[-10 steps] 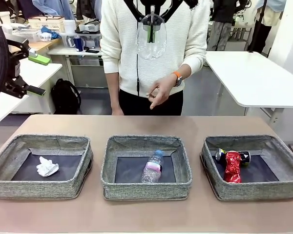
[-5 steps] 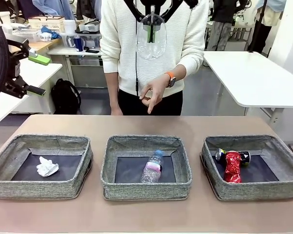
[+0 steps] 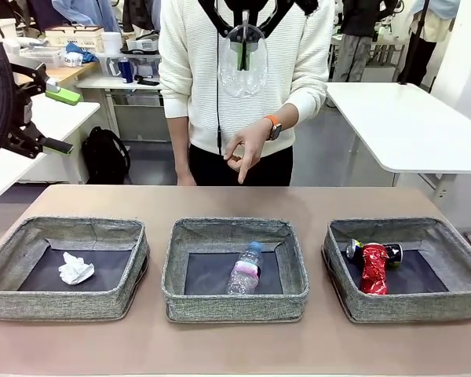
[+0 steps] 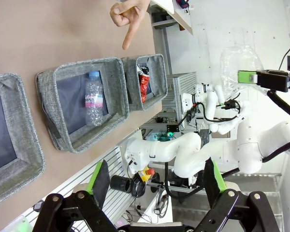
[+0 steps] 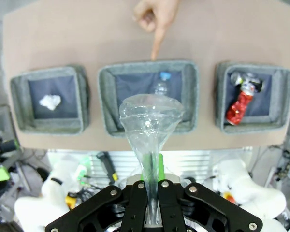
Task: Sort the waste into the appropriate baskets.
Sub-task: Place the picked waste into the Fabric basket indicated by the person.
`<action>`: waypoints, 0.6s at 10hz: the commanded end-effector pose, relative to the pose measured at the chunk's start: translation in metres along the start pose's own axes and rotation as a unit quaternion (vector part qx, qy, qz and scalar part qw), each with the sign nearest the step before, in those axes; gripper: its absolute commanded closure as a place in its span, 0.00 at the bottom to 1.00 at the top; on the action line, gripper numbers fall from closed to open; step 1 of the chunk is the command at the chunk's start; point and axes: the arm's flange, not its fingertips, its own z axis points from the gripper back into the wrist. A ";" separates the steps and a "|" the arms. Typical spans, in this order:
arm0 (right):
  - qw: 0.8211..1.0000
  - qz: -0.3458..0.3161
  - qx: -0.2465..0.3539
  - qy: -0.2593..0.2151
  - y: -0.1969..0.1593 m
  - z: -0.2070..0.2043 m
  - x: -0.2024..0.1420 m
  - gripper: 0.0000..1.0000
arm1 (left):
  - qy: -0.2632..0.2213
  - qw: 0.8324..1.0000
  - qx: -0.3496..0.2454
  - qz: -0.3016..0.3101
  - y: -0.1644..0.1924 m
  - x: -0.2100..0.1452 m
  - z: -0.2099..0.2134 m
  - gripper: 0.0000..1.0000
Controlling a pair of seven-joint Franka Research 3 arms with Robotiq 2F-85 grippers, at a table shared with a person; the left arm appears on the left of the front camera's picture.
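Three baskets stand in a row on the counter. The left basket holds the crumpled white paper, the middle basket holds the clear plastic bottle, and the right basket holds the crushed red can with a dark can touching it.

The right gripper hangs high above the counter, in front of the person's chest, and its fingers are pressed together on the rim of the clear plastic cup; the cup is flattened where it is pinched. The left gripper stays raised at the left side with its fingers spread wide, and it carries nothing.

What changed in the last second is the person's hand. A second ago it was higher and half open; now it is a little lower, and the index finger points straight down (in the right wrist view the fingertip comes just at the far wall of the middle basket). The cup and both grippers have not moved in this time.

I judge that the person shows where the cup belongs: with the bottle, as plastic. So the cup is probably the last piece to sort, and the right arm must bring it down over the middle basket before it lets go.
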 end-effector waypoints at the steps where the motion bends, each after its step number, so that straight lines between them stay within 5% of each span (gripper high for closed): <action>1: 0.999 0.035 0.016 0.019 -0.010 -0.039 -0.009 0.99 | 0.002 1.000 -0.005 -0.010 0.001 -0.001 0.002 0.00; 6: 0.992 0.109 0.042 0.052 -0.033 -0.176 -0.052 0.99 | 0.002 1.000 -0.005 -0.010 0.001 -0.001 0.002 0.00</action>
